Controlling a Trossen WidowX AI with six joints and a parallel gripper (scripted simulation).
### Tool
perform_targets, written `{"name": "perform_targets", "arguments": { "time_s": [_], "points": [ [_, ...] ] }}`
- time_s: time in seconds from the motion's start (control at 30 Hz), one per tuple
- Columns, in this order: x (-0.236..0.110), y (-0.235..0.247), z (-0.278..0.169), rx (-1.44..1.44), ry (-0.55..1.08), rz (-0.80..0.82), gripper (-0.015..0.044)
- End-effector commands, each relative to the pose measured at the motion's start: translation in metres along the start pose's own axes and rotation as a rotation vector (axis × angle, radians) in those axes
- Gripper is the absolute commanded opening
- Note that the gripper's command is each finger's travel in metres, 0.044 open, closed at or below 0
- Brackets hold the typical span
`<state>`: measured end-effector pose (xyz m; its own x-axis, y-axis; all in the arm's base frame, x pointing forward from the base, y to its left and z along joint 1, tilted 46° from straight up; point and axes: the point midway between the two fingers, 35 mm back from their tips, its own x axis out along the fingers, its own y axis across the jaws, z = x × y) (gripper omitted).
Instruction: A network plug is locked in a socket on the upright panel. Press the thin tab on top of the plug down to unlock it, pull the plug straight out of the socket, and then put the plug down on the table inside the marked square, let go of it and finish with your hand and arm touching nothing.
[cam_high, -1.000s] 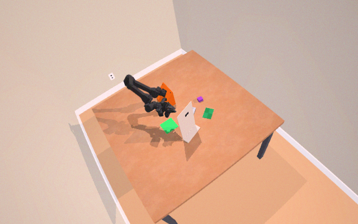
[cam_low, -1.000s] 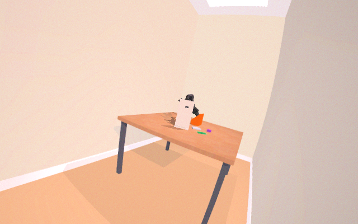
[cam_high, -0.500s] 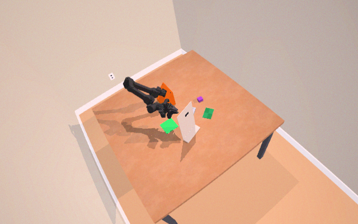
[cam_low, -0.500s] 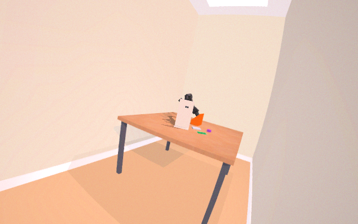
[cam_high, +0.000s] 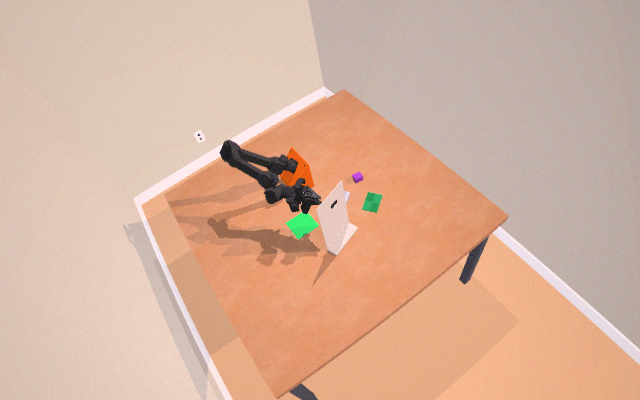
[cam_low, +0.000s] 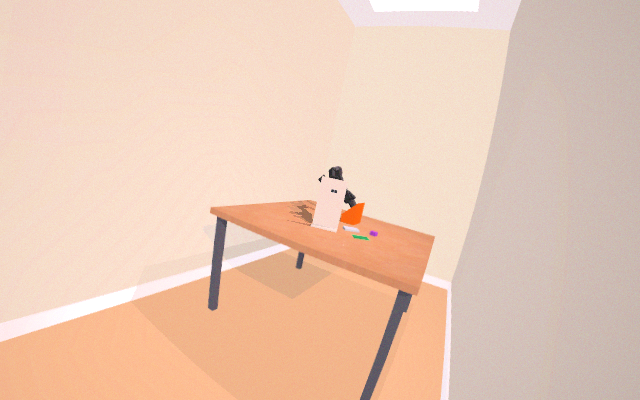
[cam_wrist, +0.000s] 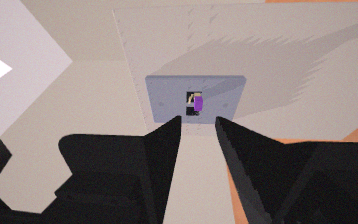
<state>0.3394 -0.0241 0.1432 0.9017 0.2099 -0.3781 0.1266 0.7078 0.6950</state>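
Gripper (cam_wrist: 198, 125) of yours stands partly open and grips nothing, its two dark fingers framing bare panel (cam_wrist: 280, 60). Plug (cam_wrist: 198, 103), purple, sits at twelve o'clock from the fingertips, seated in the socket (cam_wrist: 192, 103) of the grey plate (cam_wrist: 165, 95).

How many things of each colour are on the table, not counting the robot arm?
Green: 2 squares
Purple: 2, a block and the plug
Orange: 1 wedge
Cream: 1 panel
Total: 6
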Motion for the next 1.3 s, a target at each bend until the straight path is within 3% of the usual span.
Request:
{"name": "perform_targets", "arguments": {
  "time_s": [0.0, 0.97, 1.27],
  "points": [
    [0.005, 0.001, 0.003, 0.004, -0.005, -0.001, 0.0156],
    [0.036, 0.0, 0.009, 0.004, -0.006, 0.001, 0.0156],
    [0.036, 0.0, 0.009, 0.004, -0.006, 0.001, 0.0096]
  ]
}}
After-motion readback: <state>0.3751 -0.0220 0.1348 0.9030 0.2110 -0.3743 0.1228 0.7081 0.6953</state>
